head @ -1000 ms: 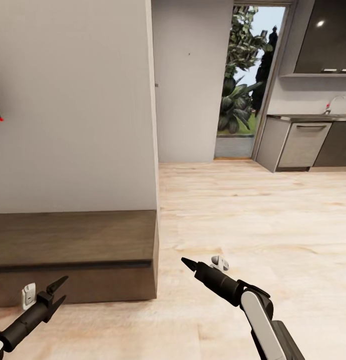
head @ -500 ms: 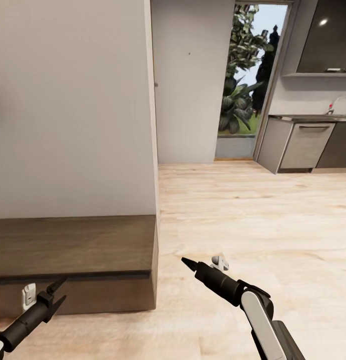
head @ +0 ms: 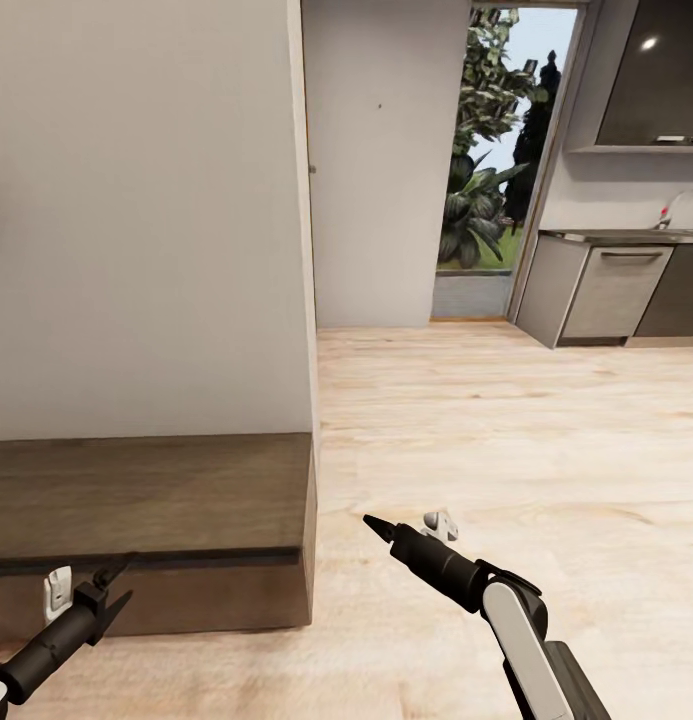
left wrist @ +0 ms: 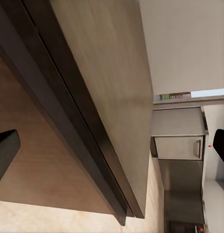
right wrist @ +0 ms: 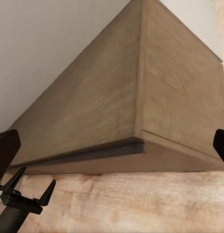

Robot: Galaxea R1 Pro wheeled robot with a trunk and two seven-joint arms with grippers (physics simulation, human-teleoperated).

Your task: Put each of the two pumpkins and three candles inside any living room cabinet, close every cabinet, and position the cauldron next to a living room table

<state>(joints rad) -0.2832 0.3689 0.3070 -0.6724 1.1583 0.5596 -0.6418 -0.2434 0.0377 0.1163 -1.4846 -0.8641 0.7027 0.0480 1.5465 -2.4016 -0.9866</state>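
You face the end of the long low dark-brown wooden cabinet (head: 146,525) against a pale wall, its drawer fronts flush and shut here; no pumpkins, candles or cauldron are in sight, so how much of the job is finished cannot be judged. Your left claw (head: 114,588) hangs just before the cabinet's front with its fingers spread and empty. Your right claw (head: 381,528) hovers over the light wood floor (head: 506,440), holding nothing; I cannot tell whether its fingers are apart.

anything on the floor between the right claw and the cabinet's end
Nothing: in the head view only bare pale wood floor separates the right claw from the end panel of the cabinet.
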